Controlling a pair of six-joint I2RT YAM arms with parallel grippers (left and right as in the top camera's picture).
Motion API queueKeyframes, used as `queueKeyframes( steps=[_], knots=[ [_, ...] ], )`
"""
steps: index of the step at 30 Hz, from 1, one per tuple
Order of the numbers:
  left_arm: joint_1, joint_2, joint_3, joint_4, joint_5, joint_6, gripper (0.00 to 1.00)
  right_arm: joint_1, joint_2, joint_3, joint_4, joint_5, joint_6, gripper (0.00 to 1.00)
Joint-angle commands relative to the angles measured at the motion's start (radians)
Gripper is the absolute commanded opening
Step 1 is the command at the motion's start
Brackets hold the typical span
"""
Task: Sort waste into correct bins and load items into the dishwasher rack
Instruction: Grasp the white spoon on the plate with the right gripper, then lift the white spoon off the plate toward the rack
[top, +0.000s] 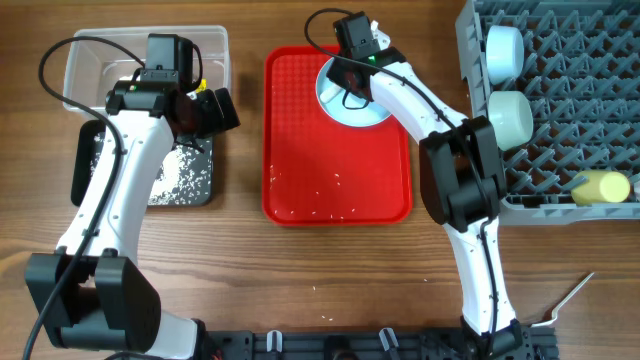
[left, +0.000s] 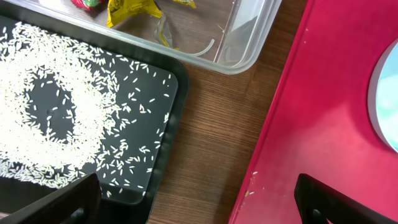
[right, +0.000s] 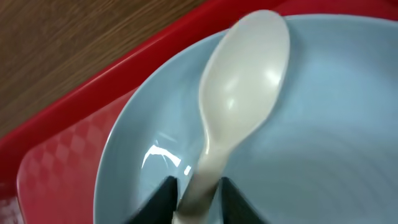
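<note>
My right gripper (top: 345, 82) (right: 199, 194) is shut on the handle of the white plastic spoon (right: 242, 74), whose head lies over the pale blue plate (top: 352, 108) (right: 323, 137) on the red tray. My left gripper (top: 215, 110) (left: 196, 205) is open and empty, above the table between the black bin (top: 190, 192) (left: 177, 106) and the tray. White rice grains (left: 56, 112) cover the black bin's floor. The clear bin (top: 215, 45) (left: 249, 56) holds a yellow wrapper (left: 130, 9) and a red wrapper (left: 87, 3). The grey rack (top: 570, 90) stands at the right.
The red tray (top: 340, 190) (left: 323, 112) holds a few loose grains (top: 330, 210). In the rack lie two pale round vessels (top: 503, 50) (top: 510, 115) and a yellow cup (top: 600, 187). A white fork (top: 570, 298) lies on the table at the front right.
</note>
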Motion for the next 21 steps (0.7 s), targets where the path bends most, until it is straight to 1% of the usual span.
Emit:
queueKeyframes(
  steps=[1,3,10,12,15,17,18,19,21],
  knots=[
    [0.005,0.008,0.001,0.0,-0.002,-0.009,1.0,-0.001,0.029,0.016,-0.008,0.006,-0.009,0.05],
    [0.005,0.008,0.001,0.0,-0.002,-0.009,1.0,-0.001,0.029,0.016,-0.009,-0.004,-0.019,0.04],
    [0.005,0.008,0.001,0.0,-0.002,-0.009,1.0,-0.016,0.018,0.017,0.002,-0.096,-0.136,0.04],
    [0.005,0.008,0.001,0.0,-0.002,-0.009,1.0,-0.029,-0.034,0.017,-0.01,-0.148,-0.213,0.04],
    [0.005,0.008,0.001,0.0,-0.002,-0.009,1.0,-0.051,-0.147,0.017,-0.104,-0.112,-0.242,0.04],
    [0.005,0.008,0.001,0.0,-0.002,-0.009,1.0,-0.079,-0.249,0.017,-0.223,-0.08,-0.219,0.04],
    [0.005,0.008,0.001,0.0,-0.002,-0.009,1.0,-0.092,-0.286,0.017,-0.28,-0.055,-0.173,0.04],
    [0.005,0.008,0.001,0.0,-0.002,-0.009,1.0,-0.112,-0.335,0.017,-0.366,-0.01,-0.088,0.04],
    [0.005,0.008,0.001,0.0,-0.002,-0.009,1.0,-0.153,-0.403,0.017,-0.499,0.038,-0.002,0.04]
  ],
)
